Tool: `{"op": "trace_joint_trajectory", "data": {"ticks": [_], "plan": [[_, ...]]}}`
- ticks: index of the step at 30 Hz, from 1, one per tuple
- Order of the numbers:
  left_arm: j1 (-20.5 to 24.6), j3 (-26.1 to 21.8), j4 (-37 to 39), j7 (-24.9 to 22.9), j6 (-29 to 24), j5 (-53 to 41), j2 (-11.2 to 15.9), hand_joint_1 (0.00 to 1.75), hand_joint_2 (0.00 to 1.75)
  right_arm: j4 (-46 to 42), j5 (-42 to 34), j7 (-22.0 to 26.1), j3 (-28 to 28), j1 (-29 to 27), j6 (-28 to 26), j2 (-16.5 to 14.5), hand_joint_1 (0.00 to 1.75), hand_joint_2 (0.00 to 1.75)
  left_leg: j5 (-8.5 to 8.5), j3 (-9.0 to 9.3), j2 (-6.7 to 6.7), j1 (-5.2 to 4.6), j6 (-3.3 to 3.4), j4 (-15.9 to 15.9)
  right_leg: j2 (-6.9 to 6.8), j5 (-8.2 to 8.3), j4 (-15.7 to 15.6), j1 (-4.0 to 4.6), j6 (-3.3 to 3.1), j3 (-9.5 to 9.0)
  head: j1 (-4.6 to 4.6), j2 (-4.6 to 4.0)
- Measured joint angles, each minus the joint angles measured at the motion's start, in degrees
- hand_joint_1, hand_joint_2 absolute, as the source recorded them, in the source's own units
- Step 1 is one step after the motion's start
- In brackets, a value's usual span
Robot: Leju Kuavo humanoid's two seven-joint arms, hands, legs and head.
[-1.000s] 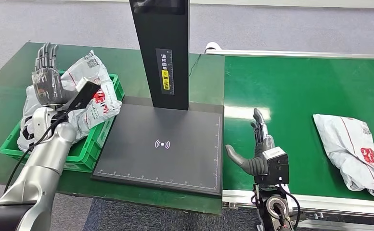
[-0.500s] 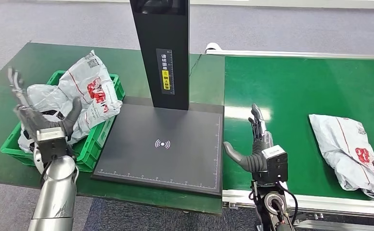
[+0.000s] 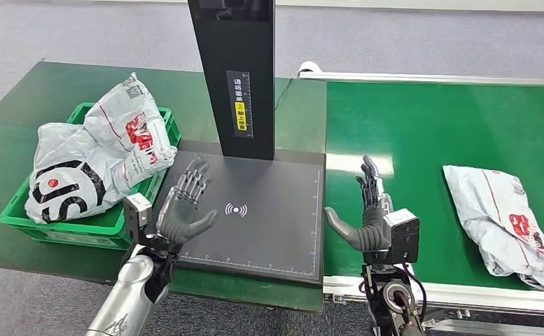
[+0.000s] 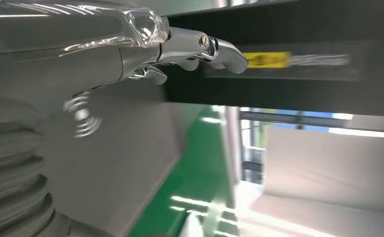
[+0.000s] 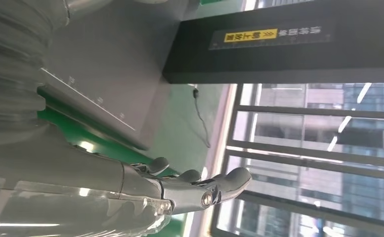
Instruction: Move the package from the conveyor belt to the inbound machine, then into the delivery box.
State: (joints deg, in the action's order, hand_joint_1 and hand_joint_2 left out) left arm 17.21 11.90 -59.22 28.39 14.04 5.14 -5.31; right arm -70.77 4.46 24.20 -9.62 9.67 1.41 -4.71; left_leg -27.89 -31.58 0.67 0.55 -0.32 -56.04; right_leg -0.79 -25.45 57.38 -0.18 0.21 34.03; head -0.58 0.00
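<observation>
A grey plastic package (image 3: pixel 501 222) with red print lies on the green conveyor belt (image 3: pixel 430 133) at the right. My right hand (image 3: pixel 370 215) stands over the belt's near left edge, palm facing left, fingers spread, holding nothing, well left of that package. The dark inbound machine plate (image 3: pixel 255 231) with its wave mark sits in the middle, its black post (image 3: pixel 235 70) behind. My left hand (image 3: pixel 183 206) hovers over the plate's near left corner, fingers apart and empty. The green delivery box (image 3: pixel 125 217) at the left holds grey packages (image 3: pixel 94 157). The left wrist view shows my fingers (image 4: pixel 199 47) before the post.
The green table (image 3: pixel 17 119) carries the box and the machine. A silver rail (image 3: pixel 465 294) runs along the belt's near edge. A thin cable (image 3: pixel 281 91) lies behind the post. Grey floor lies beyond the table.
My left hand has left the delivery box, swung down and right, and now hovers over the plate's near left corner. The package on the belt has drifted left. My right hand hardly moved.
</observation>
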Motion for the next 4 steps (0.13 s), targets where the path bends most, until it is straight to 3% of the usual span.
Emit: {"op": "trace_joint_trajectory", "data": {"ticks": [4], "plan": [[-0.2,0.2,3.1,-0.7,-0.3,-0.2,-0.4,0.0,1.75,0.8,0.4,-0.6,-0.2,0.0,0.5,-0.3,0.0,1.75,0.0,-0.01,-0.02,0.0,0.0,0.0,-0.01,0.0,0.0,0.0,0.0,0.0,0.0,0.0]]}}
